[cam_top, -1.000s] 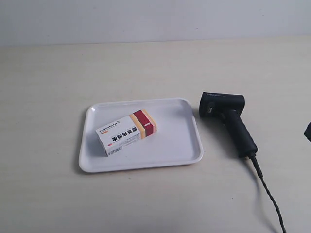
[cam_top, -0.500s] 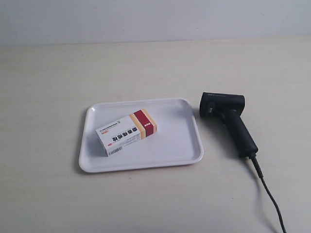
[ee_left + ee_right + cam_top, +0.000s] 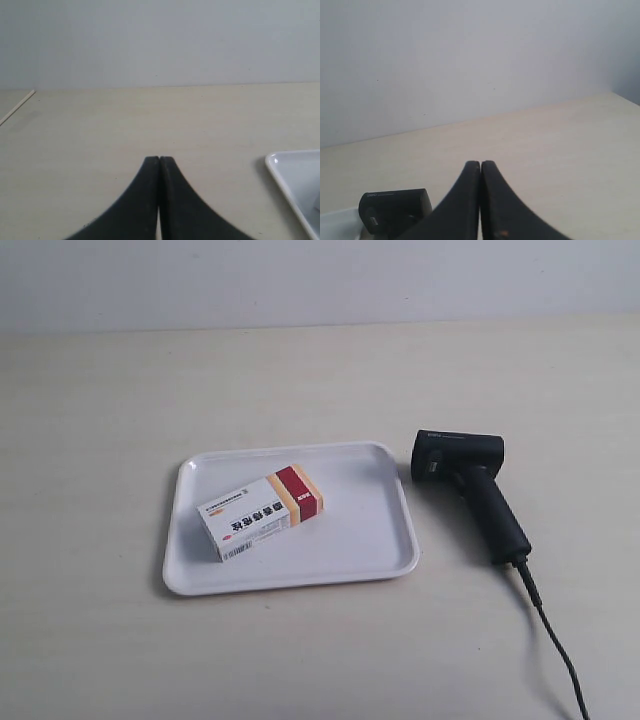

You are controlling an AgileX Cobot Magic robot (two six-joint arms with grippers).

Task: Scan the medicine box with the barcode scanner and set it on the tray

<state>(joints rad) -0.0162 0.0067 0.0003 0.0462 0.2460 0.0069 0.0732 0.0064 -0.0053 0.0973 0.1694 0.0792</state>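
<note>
Cable (image 3: 552,635): thin and black, runs from the scanner's grip to the lower right corner of the exterior view.
Medicine box (image 3: 260,512): lies flat inside the tray, left of frame centre; long axis slants from lower left to upper right, red and tan band at the upper-right end, barcode at the lower-left end.
Tray (image 3: 370,540): rests on the surface at mid-frame, holding only the box.
Barcode scanner (image 3: 472,490): lies on its side just right of the tray, head toward the tray's upper right corner, handle slanting to the lower right.
Left hand (image 3: 159,159): fingertips pressed together, holding nothing, over bare surface.
Right hand (image 3: 480,163): fingertips together, empty.
Progress: box sits in the tray and scanner is set down, so the task looks finished; nothing appears left.
</note>
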